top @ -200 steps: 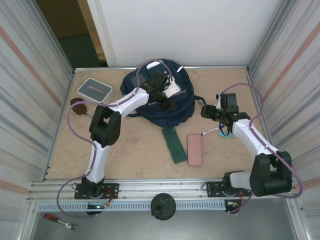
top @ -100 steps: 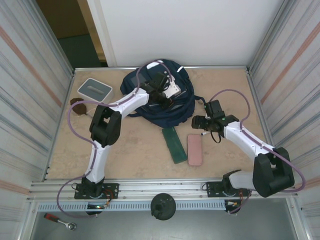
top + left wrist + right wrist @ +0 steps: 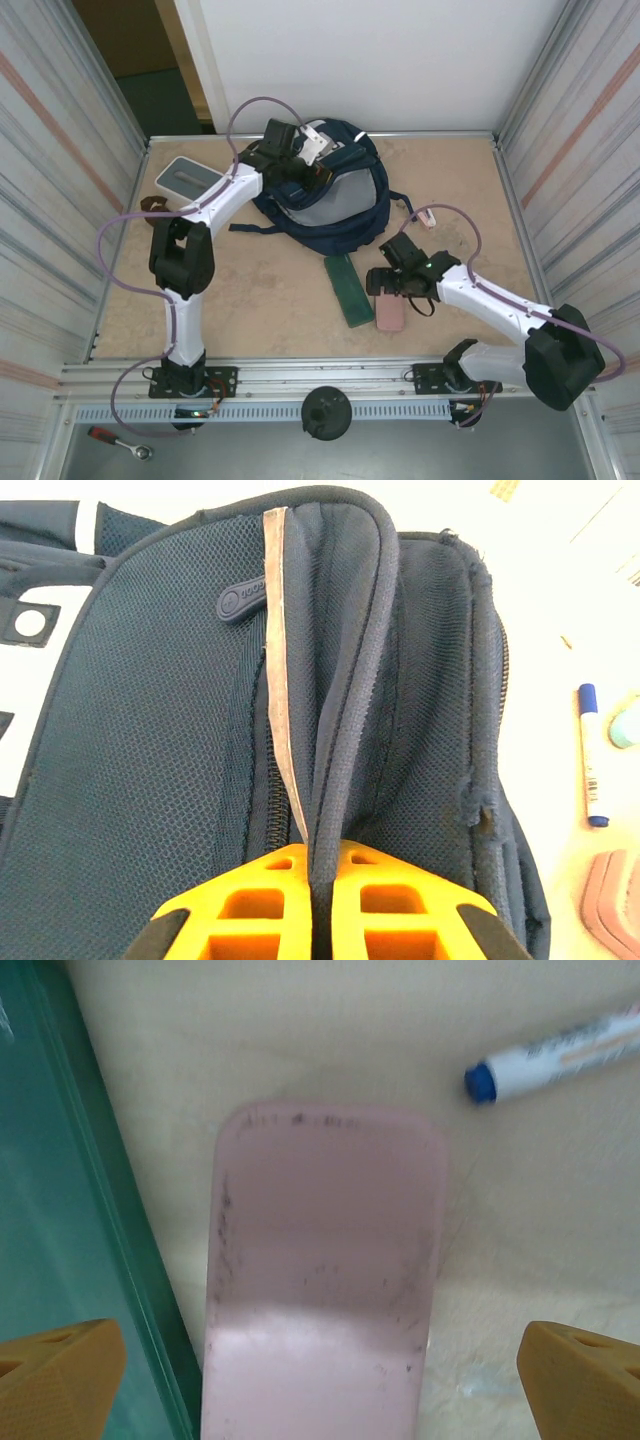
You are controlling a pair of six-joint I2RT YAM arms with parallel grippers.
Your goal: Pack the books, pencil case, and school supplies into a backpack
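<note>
- Navy backpack [image 3: 335,205] at the far middle of the surface [image 3: 260,290], mouth lifted open, pale lining showing; no item visible inside.
- Left end effector [image 3: 322,880] clamped together on the piped rim of the backpack's opening, holding it up.
- Pink pencil case [image 3: 325,1280] flat on the surface near the backpack; right end effector [image 3: 322,1360] poised over it, fingers wide apart on either side, not touching.
- Teal-green book [image 3: 348,290] just beside the pencil case, blue-capped marker [image 3: 555,1055] near it; both unpacked.
- Judged early on: opening ready, every visible item left to load, pencil case likely first.
</note>
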